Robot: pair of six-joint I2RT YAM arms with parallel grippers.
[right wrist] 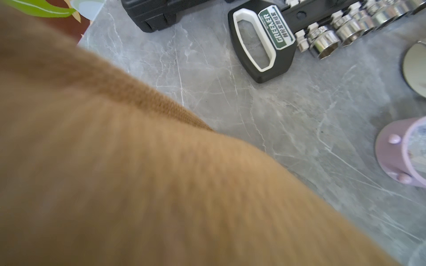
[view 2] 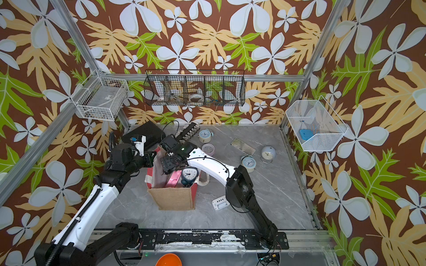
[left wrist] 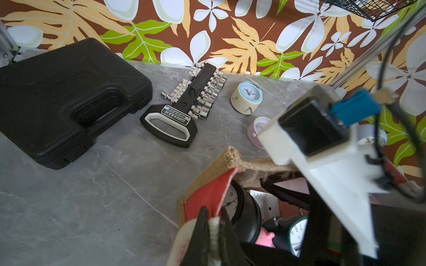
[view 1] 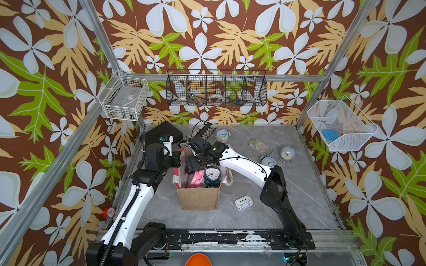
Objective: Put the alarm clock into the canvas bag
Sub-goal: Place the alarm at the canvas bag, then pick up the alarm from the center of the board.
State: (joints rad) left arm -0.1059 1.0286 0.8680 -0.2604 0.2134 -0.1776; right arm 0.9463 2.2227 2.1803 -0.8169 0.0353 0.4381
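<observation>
Burlap canvas bag (view 1: 198, 199) is clamped at its rim by the left tool (left wrist: 213, 226); right tool (view 1: 189, 168) over it, spread unclear.

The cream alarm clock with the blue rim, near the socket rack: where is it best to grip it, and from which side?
The cream alarm clock seems to lie on its back, dial up, so its round wall is free. I would come from above and close the claw across the drum, away from the two thin legs.
</observation>
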